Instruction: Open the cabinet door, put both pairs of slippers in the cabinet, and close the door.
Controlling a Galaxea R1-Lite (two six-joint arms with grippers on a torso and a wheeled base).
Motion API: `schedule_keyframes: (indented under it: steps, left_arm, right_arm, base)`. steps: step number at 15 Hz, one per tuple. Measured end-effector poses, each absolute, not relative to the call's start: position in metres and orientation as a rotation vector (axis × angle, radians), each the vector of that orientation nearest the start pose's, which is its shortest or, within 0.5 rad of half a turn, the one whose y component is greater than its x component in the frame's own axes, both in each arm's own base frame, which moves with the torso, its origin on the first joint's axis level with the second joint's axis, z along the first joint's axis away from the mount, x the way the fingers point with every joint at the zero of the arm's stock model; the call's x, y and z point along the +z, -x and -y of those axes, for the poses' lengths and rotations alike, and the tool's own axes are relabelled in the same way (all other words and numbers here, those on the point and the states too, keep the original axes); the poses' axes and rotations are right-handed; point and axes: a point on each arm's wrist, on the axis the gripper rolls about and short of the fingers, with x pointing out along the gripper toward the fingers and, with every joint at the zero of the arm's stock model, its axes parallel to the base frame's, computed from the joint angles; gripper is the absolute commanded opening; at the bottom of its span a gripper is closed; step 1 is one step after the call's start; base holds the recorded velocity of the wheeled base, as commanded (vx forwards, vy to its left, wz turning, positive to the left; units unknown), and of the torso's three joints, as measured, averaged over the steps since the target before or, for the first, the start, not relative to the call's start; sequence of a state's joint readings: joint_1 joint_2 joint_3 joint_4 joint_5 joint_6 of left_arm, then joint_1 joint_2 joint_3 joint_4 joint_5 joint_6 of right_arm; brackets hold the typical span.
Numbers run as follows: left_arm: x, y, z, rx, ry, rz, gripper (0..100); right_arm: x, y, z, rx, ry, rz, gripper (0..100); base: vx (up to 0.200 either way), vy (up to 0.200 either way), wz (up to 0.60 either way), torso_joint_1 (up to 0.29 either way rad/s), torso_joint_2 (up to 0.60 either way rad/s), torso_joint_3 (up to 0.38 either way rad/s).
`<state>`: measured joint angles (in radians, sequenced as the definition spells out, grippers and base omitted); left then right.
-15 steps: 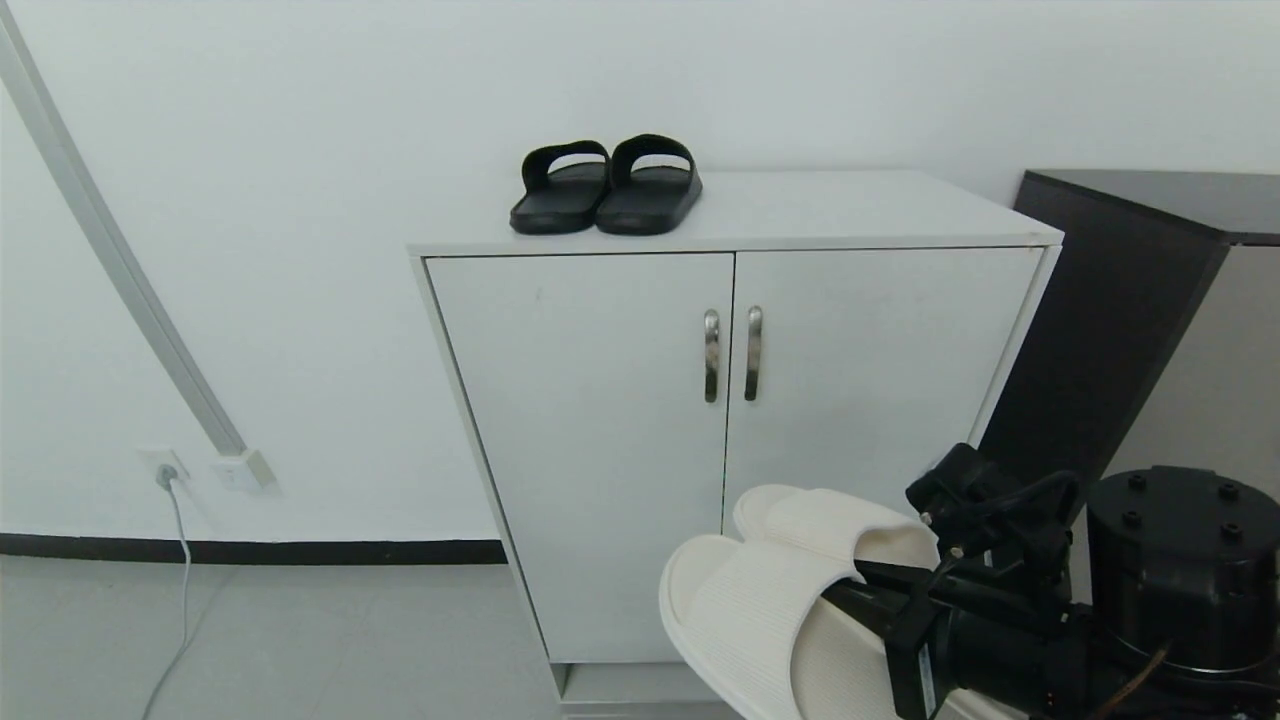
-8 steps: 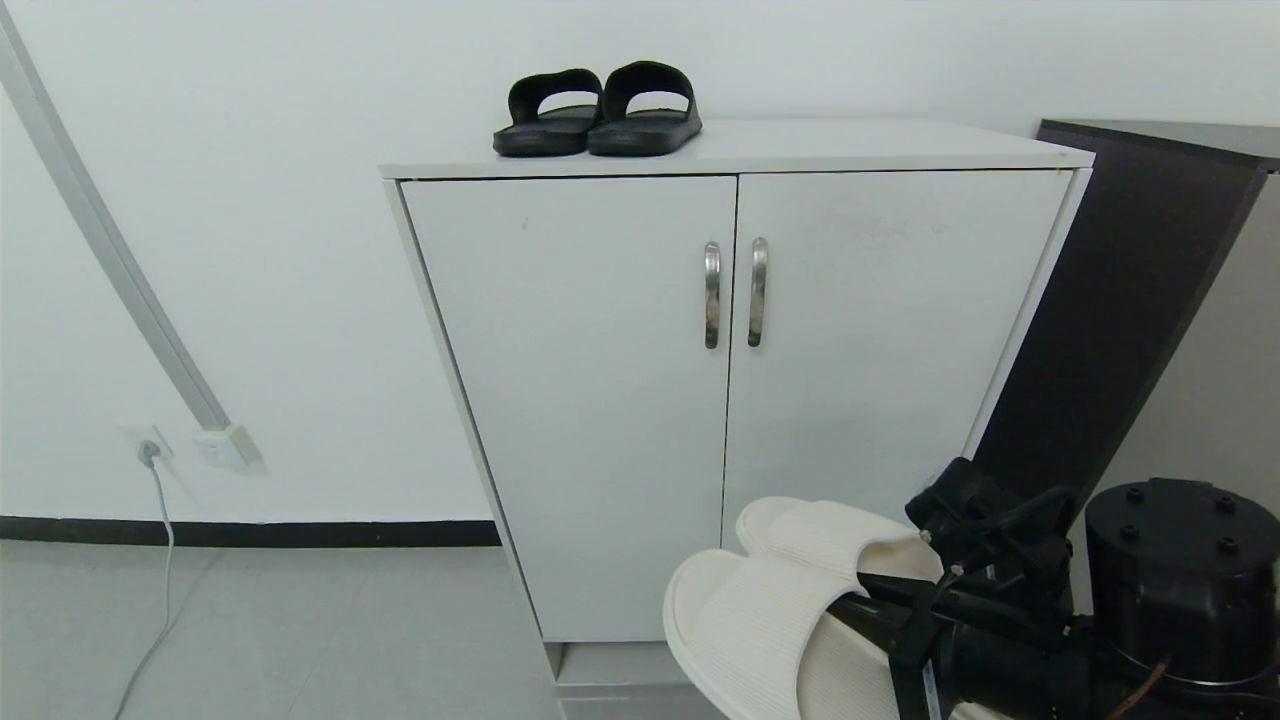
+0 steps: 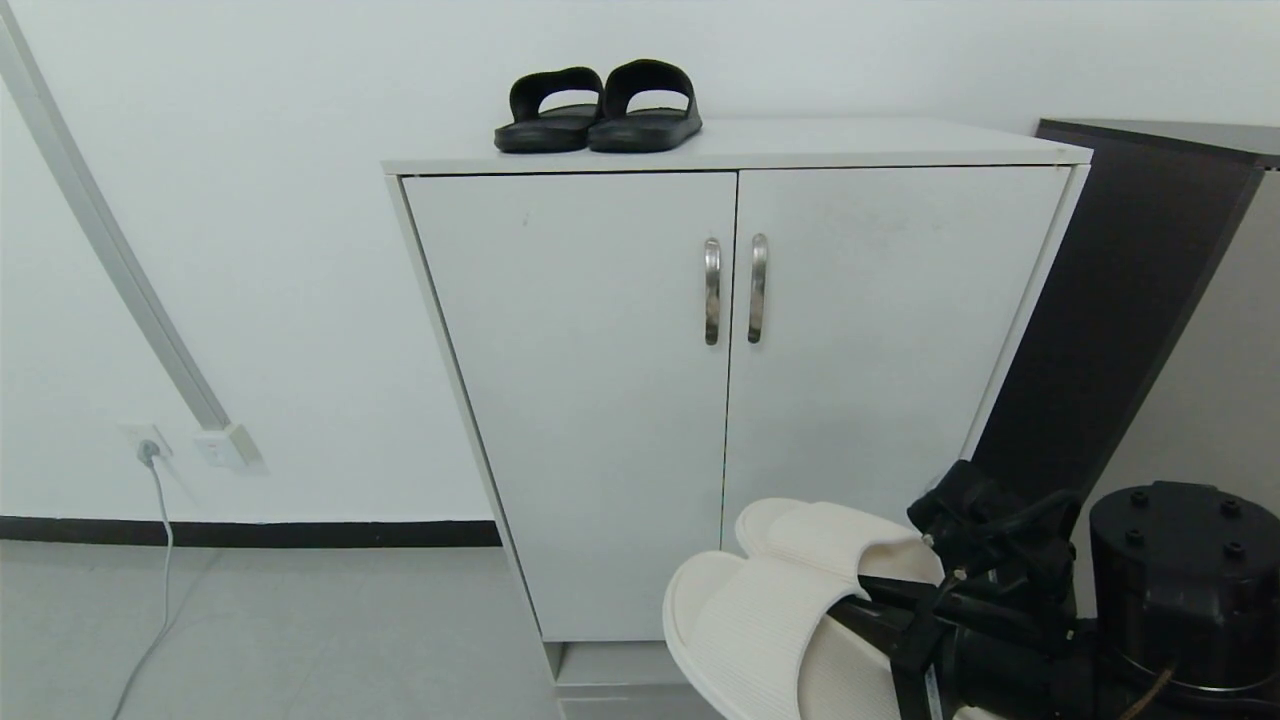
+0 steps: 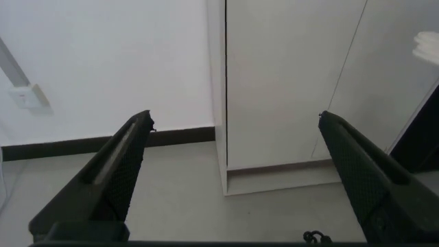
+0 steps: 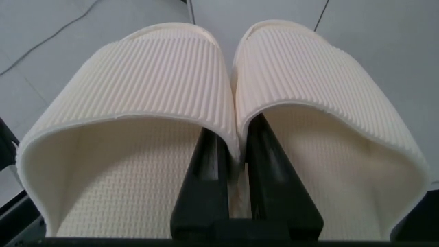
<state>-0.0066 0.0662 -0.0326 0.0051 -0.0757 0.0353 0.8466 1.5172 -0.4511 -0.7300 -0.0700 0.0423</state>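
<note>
A white cabinet [image 3: 600, 400] stands against the wall with both doors shut and two metal handles [image 3: 711, 291] side by side at the middle. A pair of black slippers [image 3: 600, 110] rests on its top, towards the left. Low in front of the right door, my right gripper [image 5: 236, 171] is shut on a pair of cream slippers [image 3: 780, 600], its fingers [image 5: 206, 185] pinching the two inner walls together. My left gripper [image 4: 234, 118] is open and holds nothing, and faces the cabinet's lower left corner [image 4: 226, 178] above the floor.
A dark cabinet [image 3: 1120, 300] stands just right of the white one. On the left wall a slanting cable duct [image 3: 100, 230] runs down to a socket with a hanging cable [image 3: 145, 450]. Grey floor [image 3: 300, 640] lies open left of the cabinet.
The head camera has shifted, so the cabinet now sits higher in the picture. The right gripper still holds the cream slippers in the same place, and the doors are still shut.
</note>
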Motion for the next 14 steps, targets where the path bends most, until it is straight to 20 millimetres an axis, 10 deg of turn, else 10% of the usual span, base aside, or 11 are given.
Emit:
schedule_keyframes:
  steps: [7,14]
  left_arm:
    - [0.153,-0.015,0.008,-0.368,0.022,-0.164,100]
    - [0.202,-0.103,0.034,-0.714,0.014,-0.133,100]
  right_arm:
    - [0.149,-0.152,-0.171,0.768,0.118,-0.324,0]
    - [0.152,-0.149,-0.175,0.790,0.110,-0.294,0]
  base:
    - [0.000,0.000,0.00,0.000,0.00,0.000]
    - [0.000,0.000,0.00,0.000,0.00,0.000]
